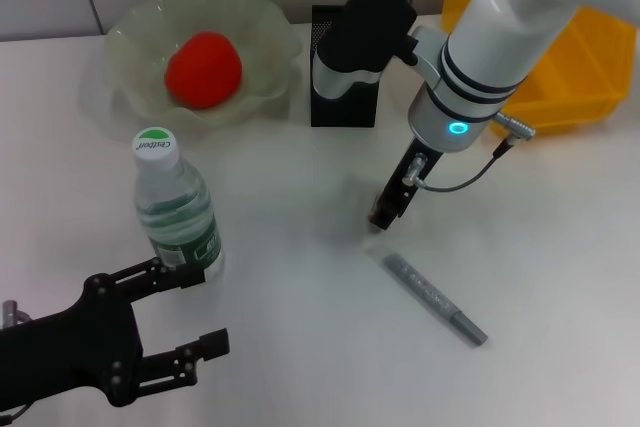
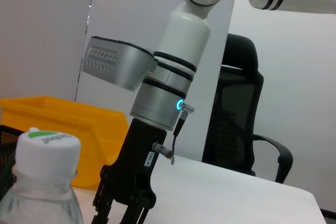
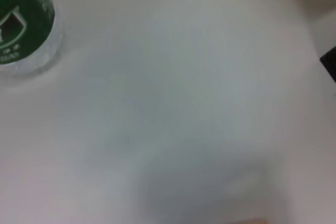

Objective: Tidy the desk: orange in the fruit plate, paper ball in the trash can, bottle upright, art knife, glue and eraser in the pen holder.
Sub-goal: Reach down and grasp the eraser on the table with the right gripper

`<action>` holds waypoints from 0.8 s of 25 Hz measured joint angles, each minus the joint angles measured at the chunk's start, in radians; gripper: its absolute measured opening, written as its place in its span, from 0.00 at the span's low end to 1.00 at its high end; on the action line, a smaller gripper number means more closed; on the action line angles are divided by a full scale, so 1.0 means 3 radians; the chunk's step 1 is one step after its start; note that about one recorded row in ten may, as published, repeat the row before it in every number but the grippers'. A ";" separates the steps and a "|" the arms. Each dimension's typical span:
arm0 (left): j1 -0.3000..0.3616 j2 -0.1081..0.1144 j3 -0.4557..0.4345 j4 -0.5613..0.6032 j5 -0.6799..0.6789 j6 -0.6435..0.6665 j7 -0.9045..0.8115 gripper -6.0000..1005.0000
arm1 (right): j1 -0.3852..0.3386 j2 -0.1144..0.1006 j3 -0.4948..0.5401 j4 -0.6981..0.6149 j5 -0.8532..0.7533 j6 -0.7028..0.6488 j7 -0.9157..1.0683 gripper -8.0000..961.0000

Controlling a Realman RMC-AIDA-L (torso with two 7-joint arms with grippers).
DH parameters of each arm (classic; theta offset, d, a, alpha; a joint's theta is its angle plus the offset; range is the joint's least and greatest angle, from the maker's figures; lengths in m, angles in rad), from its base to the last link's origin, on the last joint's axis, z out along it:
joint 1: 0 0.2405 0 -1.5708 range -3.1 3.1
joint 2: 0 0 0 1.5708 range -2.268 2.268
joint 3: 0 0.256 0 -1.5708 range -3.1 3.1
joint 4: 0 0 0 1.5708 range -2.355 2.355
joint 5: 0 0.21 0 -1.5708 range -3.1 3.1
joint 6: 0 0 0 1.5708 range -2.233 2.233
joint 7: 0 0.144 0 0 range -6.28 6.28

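Orange (image 1: 203, 69): lay in the fruit plate (image 1: 262, 27) at the desk's (image 1: 300, 277) far left.
Bottle (image 1: 175, 209): stood upright near the front left (green-topped cap up).
Pen holder (image 1: 326, 67): at the far edge, beside the plate.
Trash can (image 1: 580, 67): far right corner.
Left gripper (image 1: 190, 315): just beside the bottle, fingers apart, holding nothing.
Right gripper (image 1: 384, 217): low over mid-desk; its fingers stood part open.
Grey stick (image 1: 435, 298): lay flat near the front, just in front of the right gripper.

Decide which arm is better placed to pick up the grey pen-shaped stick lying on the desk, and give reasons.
Probably the right. Its tool hangs just above the desk beside the grey stick. The left tool sits open at the near edge by the upright bottle, farther from it.
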 joint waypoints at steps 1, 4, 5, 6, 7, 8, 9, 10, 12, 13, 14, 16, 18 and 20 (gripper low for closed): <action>-0.0008 0.0000 0.0000 -0.0010 0.0000 -0.0002 0.0004 0.77 | 0.0001 0.0001 0.0000 0.0002 0.0000 0.0007 -0.0003 0.56; -0.0010 0.0000 0.0000 -0.0011 0.0000 -0.0004 0.0005 0.77 | 0.0001 0.0001 0.0000 0.0005 0.0000 0.0009 -0.0007 0.56; -0.0015 0.0000 0.0000 -0.0011 -0.0001 -0.0006 0.0005 0.77 | 0.0002 0.0002 0.0000 0.0005 0.0000 0.0009 -0.0010 0.56; -0.0022 0.0000 0.0000 -0.0012 -0.0002 -0.0007 0.0005 0.77 | 0.0003 0.0002 -0.0004 0.0007 0.0000 0.0010 -0.0014 0.56; -0.0022 0.0000 0.0000 -0.0012 -0.0003 -0.0007 0.0006 0.77 | 0.0003 0.0002 -0.0004 0.0007 0.0000 0.0010 -0.0014 0.56; -0.0024 0.0000 0.0000 -0.0013 -0.0003 -0.0007 0.0006 0.77 | 0.0003 0.0002 -0.0026 0.0010 0.0002 0.0013 -0.0014 0.56; -0.0024 0.0000 0.0000 -0.0013 -0.0003 -0.0007 0.0006 0.77 | 0.0003 0.0002 -0.0026 0.0010 0.0002 0.0013 -0.0014 0.56; -0.0025 0.0000 0.0000 -0.0013 -0.0004 -0.0007 0.0006 0.77 | 0.0003 0.0002 -0.0046 0.0015 0.0014 0.0018 -0.0014 0.56; -0.0026 0.0000 -0.0004 -0.0013 -0.0004 -0.0007 0.0007 0.77 | 0.0003 0.0002 -0.0072 0.0019 0.0035 0.0028 -0.0014 0.56; -0.0026 0.0000 -0.0004 -0.0013 -0.0004 -0.0007 0.0007 0.77 | 0.0004 0.0002 -0.0080 0.0030 0.0048 0.0032 -0.0014 0.56; -0.0026 0.0000 -0.0004 -0.0013 -0.0004 -0.0007 0.0007 0.77 | 0.0004 0.0002 -0.0080 0.0030 0.0048 0.0032 -0.0014 0.56; -0.0042 0.0000 -0.0009 -0.0013 -0.0005 -0.0010 0.0008 0.77 | 0.0019 0.0002 -0.0081 0.0066 0.0062 0.0035 -0.0014 0.56; -0.0047 0.0000 -0.0007 -0.0013 -0.0006 -0.0011 0.0008 0.77 | 0.0040 0.0002 -0.0084 0.0120 0.0072 0.0059 -0.0018 0.53; -0.0050 0.0000 -0.0006 -0.0015 -0.0006 -0.0012 0.0009 0.77 | 0.0040 0.0002 -0.0085 0.0125 0.0073 0.0066 -0.0018 0.51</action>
